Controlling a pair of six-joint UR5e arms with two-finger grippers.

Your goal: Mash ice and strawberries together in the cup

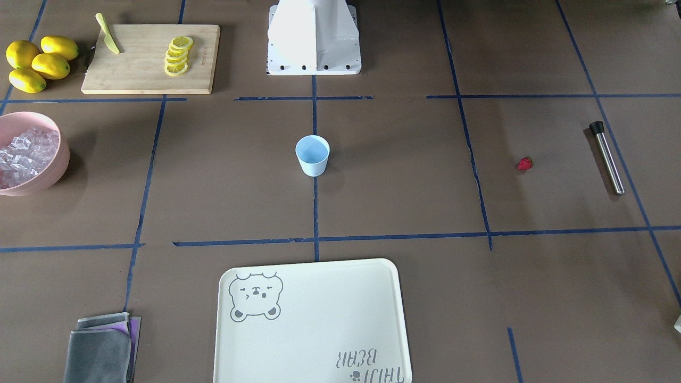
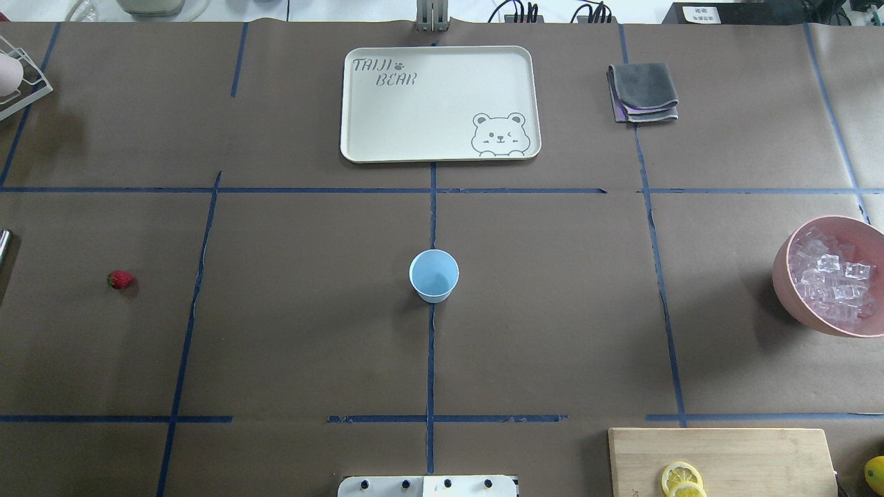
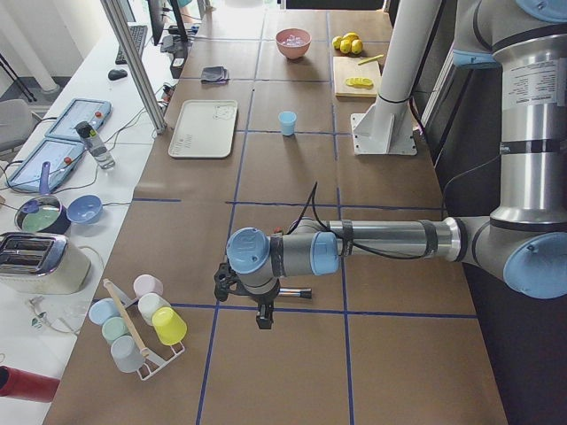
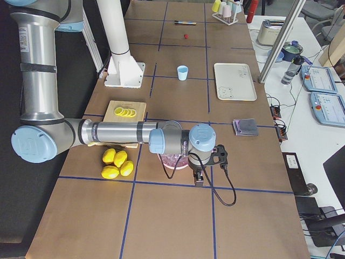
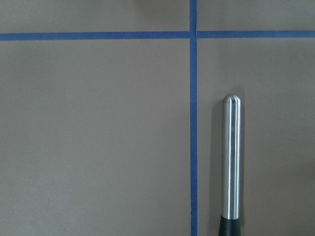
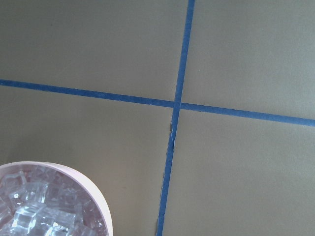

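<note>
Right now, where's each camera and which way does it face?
Front: across the table, facing the robot; white base at top.
Overhead: behind the robot, looking forward; base edge only.
Left side: table's end, left arm near.
Right side: opposite end, right arm near.
Left wrist: straight down on a metal rod; no body.
Right wrist: down on the pink bowl and ice; no body.
Front and overhead share the cup.

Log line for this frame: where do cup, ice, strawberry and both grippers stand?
cup empty, centre | strawberry on table | ice in pink bowl | left gripper, right gripper: open/shut unclear
</note>
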